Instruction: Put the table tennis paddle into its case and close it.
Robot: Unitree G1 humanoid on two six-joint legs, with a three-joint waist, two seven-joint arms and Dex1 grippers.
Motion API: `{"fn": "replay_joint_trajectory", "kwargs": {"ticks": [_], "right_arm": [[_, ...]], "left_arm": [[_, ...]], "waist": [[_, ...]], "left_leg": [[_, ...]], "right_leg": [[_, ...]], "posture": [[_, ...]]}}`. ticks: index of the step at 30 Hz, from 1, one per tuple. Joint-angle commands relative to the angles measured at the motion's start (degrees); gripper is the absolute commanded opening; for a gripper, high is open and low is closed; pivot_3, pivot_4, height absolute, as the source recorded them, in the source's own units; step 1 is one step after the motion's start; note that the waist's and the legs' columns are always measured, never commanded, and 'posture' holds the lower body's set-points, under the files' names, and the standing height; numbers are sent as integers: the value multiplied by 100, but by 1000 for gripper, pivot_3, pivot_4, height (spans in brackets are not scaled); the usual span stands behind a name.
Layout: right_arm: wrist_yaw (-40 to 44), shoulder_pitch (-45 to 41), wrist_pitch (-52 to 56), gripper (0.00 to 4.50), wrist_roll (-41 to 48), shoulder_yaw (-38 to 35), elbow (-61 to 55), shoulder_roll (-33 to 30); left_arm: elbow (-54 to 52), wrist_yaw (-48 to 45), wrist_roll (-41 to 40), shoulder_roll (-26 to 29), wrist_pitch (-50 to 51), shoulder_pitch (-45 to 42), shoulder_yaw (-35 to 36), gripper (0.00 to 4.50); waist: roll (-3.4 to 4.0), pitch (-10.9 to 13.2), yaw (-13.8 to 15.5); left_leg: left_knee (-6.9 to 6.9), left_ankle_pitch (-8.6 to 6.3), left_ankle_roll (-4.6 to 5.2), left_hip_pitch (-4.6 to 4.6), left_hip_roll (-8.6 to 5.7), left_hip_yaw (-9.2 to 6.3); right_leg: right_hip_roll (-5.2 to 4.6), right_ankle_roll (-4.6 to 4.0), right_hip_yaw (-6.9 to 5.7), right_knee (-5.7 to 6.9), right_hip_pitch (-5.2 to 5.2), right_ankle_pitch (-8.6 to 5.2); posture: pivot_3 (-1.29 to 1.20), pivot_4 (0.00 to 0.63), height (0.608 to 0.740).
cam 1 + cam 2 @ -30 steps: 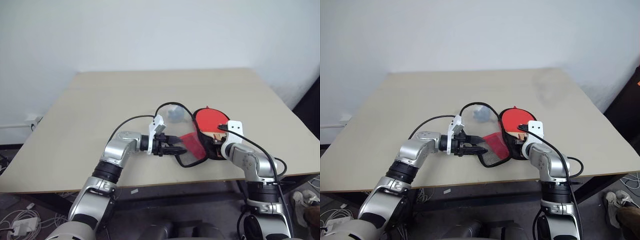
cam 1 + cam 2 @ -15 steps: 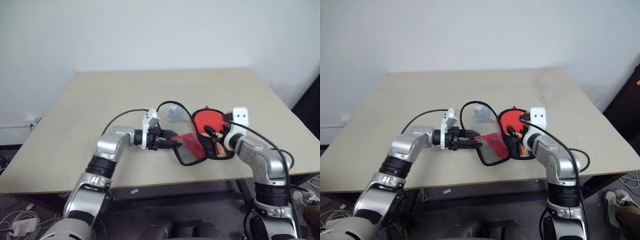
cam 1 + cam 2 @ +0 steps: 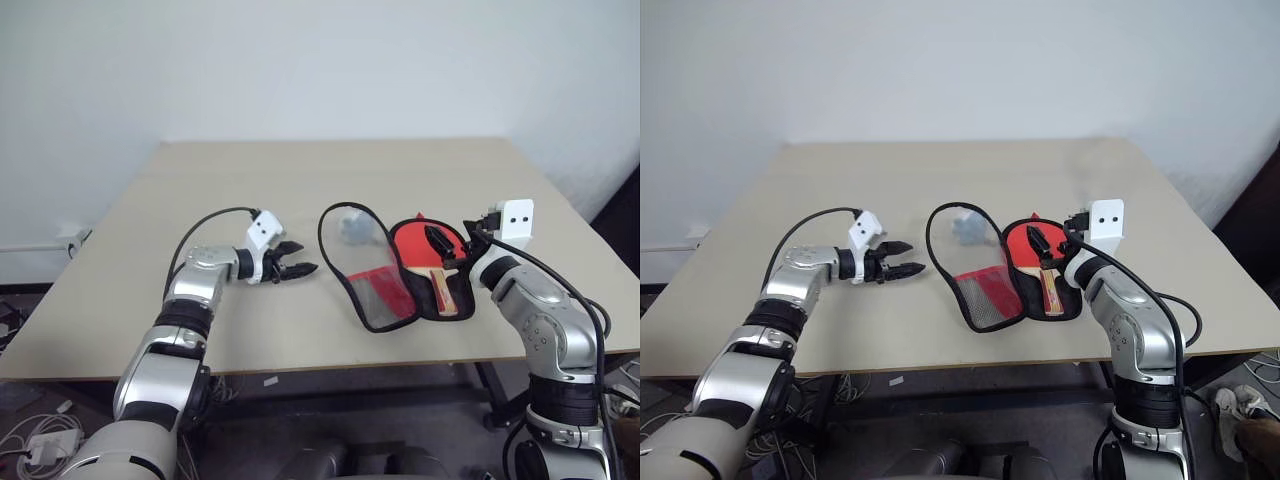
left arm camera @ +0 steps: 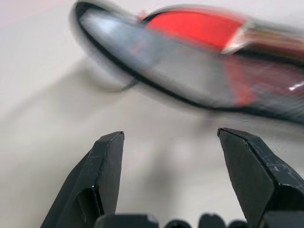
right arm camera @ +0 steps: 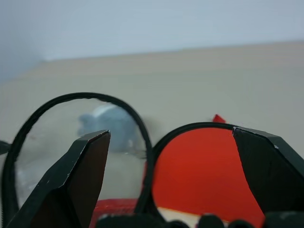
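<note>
The case [image 3: 372, 290] lies unzipped and spread open on the table, its black-edged mesh flap [image 3: 350, 245] folded out to the left. The table tennis paddle [image 3: 416, 246] rests in the case's right half, red face toward the far side, pale handle [image 3: 444, 291] toward me. My right gripper [image 3: 447, 250] hovers open just above the paddle, holding nothing; in the right wrist view its fingers [image 5: 80, 180] frame the red face [image 5: 199, 166]. My left gripper [image 3: 303, 262] is open and empty, a short way left of the flap, and its wrist view faces the case [image 4: 190, 61].
A small pale grey ball [image 3: 352, 228] sits under the mesh flap, seen through it. The beige table [image 3: 230, 190] is bare to the left and behind the case. The near table edge runs just in front of the case.
My left gripper drew back to the left, away from the case's flap. The right gripper opened and rose off the paddle's handle. The paddle now lies uncovered in the case.
</note>
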Motion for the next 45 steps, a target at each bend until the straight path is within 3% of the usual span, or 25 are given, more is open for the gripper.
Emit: {"fn": "replay_joint_trajectory", "kwargs": {"ticks": [1, 8, 16, 22, 27, 36, 45], "right_arm": [[-146, -217, -292, 4477, -63, -72, 54, 35], [-291, -227, -488, 4477, 34, -178, 61, 136], [-646, -438, -1088, 4477, 831, -1011, -379, 697], [-951, -369, -1201, 4477, 771, -1009, -233, 732], [-1046, -209, -1188, 4477, 743, -934, -244, 676], [-1144, -157, -1203, 4477, 595, -707, -46, 639], [-1273, -54, -1235, 4477, 523, -748, -26, 642]], "left_arm": [[548, 471, 420, -362, -437, -376, -161, 3354], [744, 527, 133, -1350, -467, -696, 237, 3354], [-216, 467, -515, -2282, 265, -570, 621, 3354], [-1303, 507, -310, -2486, 1134, 112, 64, 3354], [-1728, 925, -456, -2583, 2340, 269, 67, 3354], [-960, 1884, -1364, -3221, 4649, -732, 1114, 3354], [593, 3167, -1804, -3602, 5603, -1747, 1994, 3354]], "waist": [[0, 0, 1], [-5, 1, -18], [-6, 1, -23], [-4, 0, -61], [-5, 0, -53], [-6, 1, -16], [-8, 2, -15]], "left_leg": [[1, 0, 0, 0, 0, 0], [14, -3, 6, -16, 0, -3], [19, -6, 12, -17, 1, -3], [18, -5, 11, -14, 2, -2], [20, -5, 11, -14, 2, -3], [30, -5, 12, -14, 1, -3], [30, -5, 11, -15, 2, -2]], "right_leg": [[0, 0, 0, 1, 0, 0], [-1, 1, -5, 5, -9, 0], [1, 2, -4, 10, -10, 0], [2, 2, -1, 16, -10, 0], [6, 2, -1, 22, -13, 0], [4, 4, -4, 24, -9, -1], [4, 6, -1, 29, -12, -2]], "posture": [[0, 0, 740], [0, 0, 740], [0, 0, 740], [0, 0, 740], [0, 0, 740], [0, 0, 740], [0, 0, 740]]}}
